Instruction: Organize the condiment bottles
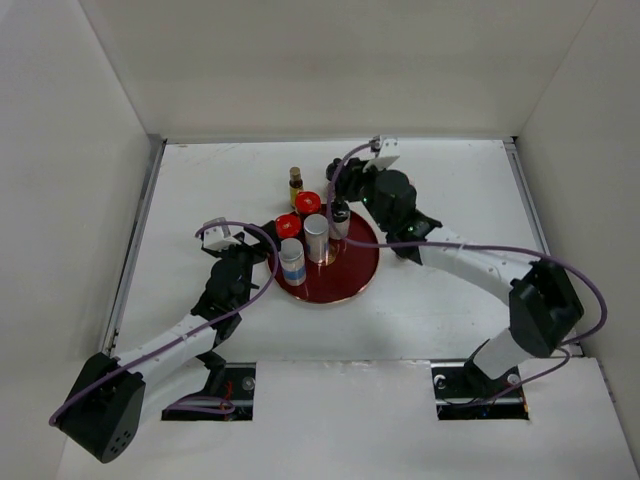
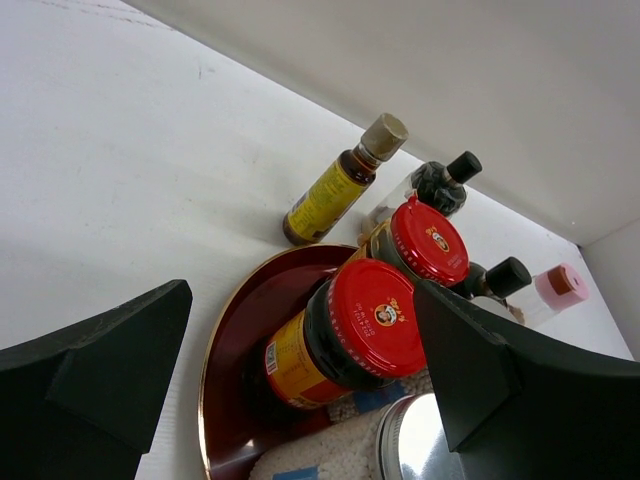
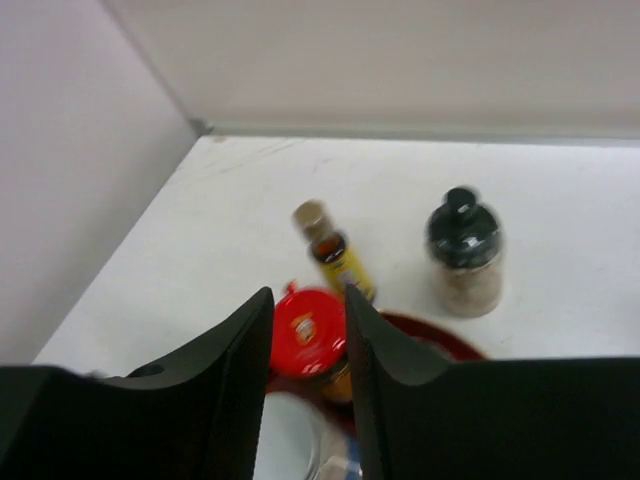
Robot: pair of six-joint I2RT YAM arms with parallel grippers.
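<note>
Left gripper (image 1: 264, 243) sits at the tray's (image 1: 355, 280) left rim, seen from above; the right gripper (image 1: 342, 190) hangs over its far edge. Two red jars (image 1: 288, 225), two silver-lidded jars (image 1: 316, 238) and a black-capped bottle (image 1: 340, 215) crowd the tray's left and far part; its near right is bare. A slim bottle (image 1: 296, 183) stands on the table (image 1: 450, 180) just beyond, with wide room on its left only.

Left wrist: jaws wide, nothing held, the nearer red jar ahead between them. A pink-capped bottle (image 2: 558, 288) stands far right, beyond the jars.

Right wrist: jaws narrow, nothing between, a red lid below the gap.
</note>
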